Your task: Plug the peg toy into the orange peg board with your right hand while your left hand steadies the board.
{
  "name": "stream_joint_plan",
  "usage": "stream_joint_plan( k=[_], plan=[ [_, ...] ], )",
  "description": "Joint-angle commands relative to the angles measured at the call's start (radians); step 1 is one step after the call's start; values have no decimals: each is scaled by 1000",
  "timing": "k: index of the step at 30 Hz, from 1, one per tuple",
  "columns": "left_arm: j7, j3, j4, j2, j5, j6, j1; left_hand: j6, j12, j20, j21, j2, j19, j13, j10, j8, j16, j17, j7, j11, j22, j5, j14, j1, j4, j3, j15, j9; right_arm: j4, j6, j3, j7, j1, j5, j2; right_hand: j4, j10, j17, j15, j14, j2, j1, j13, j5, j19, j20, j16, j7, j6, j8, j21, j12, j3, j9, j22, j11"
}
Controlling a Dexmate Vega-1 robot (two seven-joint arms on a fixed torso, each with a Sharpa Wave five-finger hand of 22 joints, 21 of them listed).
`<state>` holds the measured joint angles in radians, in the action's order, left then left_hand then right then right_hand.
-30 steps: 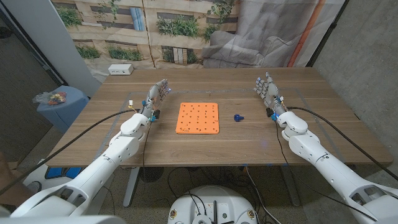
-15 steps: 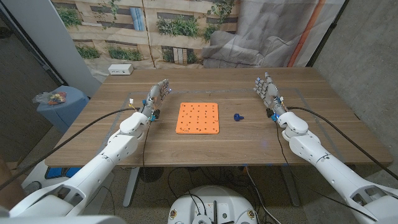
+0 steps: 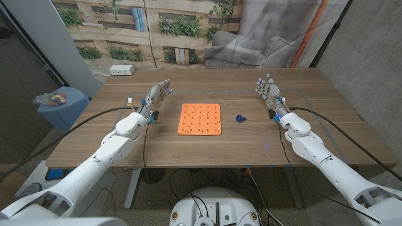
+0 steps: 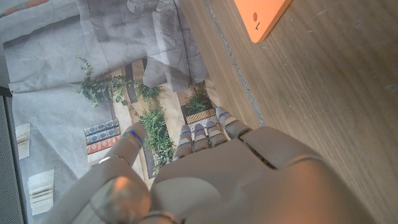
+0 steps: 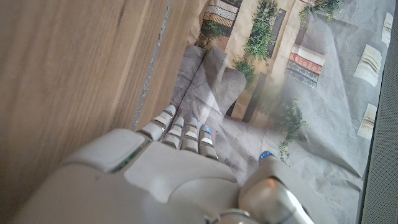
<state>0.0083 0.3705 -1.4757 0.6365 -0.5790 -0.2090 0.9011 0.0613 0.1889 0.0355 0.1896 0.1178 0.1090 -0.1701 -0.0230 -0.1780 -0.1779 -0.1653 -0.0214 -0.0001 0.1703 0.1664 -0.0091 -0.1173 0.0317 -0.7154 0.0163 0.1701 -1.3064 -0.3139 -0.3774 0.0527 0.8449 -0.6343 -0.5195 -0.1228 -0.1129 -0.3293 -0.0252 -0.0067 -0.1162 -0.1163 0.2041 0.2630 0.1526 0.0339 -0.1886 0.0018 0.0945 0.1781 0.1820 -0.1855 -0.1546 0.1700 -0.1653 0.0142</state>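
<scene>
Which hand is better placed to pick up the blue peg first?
The right hand. The blue peg lies between it and the orange peg board, while the left hand is across the board.

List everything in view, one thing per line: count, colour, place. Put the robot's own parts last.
peg board: one, orange, middle of the table, lying flat.
peg toy: one, blue, on the table just right of the board, apart from it.
table: one, brown wood.
power strip: one, white, far left corner of the table.
stool: one, blue, left of the table, with a bag of colourful bits on top.
left hand: one, white, left of the board, holding nothing.
right hand: one, white, right of the peg toy, holding nothing.
</scene>
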Motion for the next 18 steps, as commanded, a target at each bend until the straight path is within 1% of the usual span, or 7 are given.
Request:
stream_joint_plan(
  k=[1, 3, 4, 5, 9, 16, 18],
  plan=[
    [30, -2, -107, 82, 85, 12, 43, 11, 7, 45, 9, 71, 9, -4, -12, -10, -6, -3, 2, 1, 2, 7, 6, -13, 3, -8, 6, 4, 11, -17, 2, 12, -5, 1, -2, 2, -1, 2, -14, -1, -10, -4, 0, 6, 3, 4, -5, -8, 4, 6, 5, -5, -9, 5, -2, -1],
    [26, 2, -130, 107, 109, 23, 47, 11, 6, 47, 9, 72, 10, -4, -12, -9, -6, -4, 3, -1, 2, 7, 6, -13, 3, -8, 9, 4, 10, -20, 3, 9, -3, 4, -3, 2, 1, 4, -16, -4, -9, -4, -1, 7, 2, 5, -4, -9, 2, 5, 5, -4, -9, 5, -2, -2],
    [30, 5, -154, 130, 135, 32, 53, 11, 6, 47, 9, 72, 10, -4, -13, -9, -6, -4, 4, -2, 2, 7, 6, -13, 2, -8, 9, 4, 8, -22, 4, 11, -2, 4, -5, 2, 1, 4, -16, -4, -9, -4, -1, 7, 2, 5, -4, -10, 2, 5, 5, -4, -9, 5, -2, -2],
    [31, 4, -155, 130, 136, 35, 53, 11, 6, 48, 9, 73, 10, -4, -13, -9, -6, -4, 4, -1, 2, 8, 6, -14, 2, -9, 10, 4, 8, -23, 4, 11, -2, 4, -5, 3, 1, 5, -17, -6, -9, -4, -1, 7, 2, 6, -3, -10, 2, 5, 5, -4, -10, 5, -2, -2],
    [41, 5, -211, 180, 190, 55, 75, 11, 6, 50, 9, 74, 10, -4, -13, -8, -5, -4, 7, -6, 2, 8, 5, -14, 1, -9, 12, 4, -1, -34, 4, 10, 0, 15, -9, 3, 2, 7, -21, -6, -9, -3, -3, 7, 2, 8, -4, -10, 2, 5, 5, -4, -10, 5, -2, -3],
    [61, -1, -267, 227, 255, 77, 103, 15, 6, 52, 9, 76, 11, -4, -15, -9, -5, -4, 11, -9, 2, 8, 6, -16, 0, -11, 16, 4, -18, -43, 0, -1, 6, 30, -11, 4, 4, 10, -22, -7, -10, -3, -4, 8, 0, 10, -4, -11, 1, 5, 4, -4, -12, 4, -2, -5],
    [65, 2, -294, 264, 310, 89, 109, 17, 6, 53, 9, 76, 12, -4, -17, -9, -6, -5, 11, -12, 2, 8, 8, -16, -1, -11, 18, 4, -25, -39, -1, -4, 10, 33, -15, 4, 4, 11, -24, -8, -10, -3, -5, 8, 0, 11, -4, -10, 1, 5, 4, -4, -12, 4, -2, -6]
  ],
)
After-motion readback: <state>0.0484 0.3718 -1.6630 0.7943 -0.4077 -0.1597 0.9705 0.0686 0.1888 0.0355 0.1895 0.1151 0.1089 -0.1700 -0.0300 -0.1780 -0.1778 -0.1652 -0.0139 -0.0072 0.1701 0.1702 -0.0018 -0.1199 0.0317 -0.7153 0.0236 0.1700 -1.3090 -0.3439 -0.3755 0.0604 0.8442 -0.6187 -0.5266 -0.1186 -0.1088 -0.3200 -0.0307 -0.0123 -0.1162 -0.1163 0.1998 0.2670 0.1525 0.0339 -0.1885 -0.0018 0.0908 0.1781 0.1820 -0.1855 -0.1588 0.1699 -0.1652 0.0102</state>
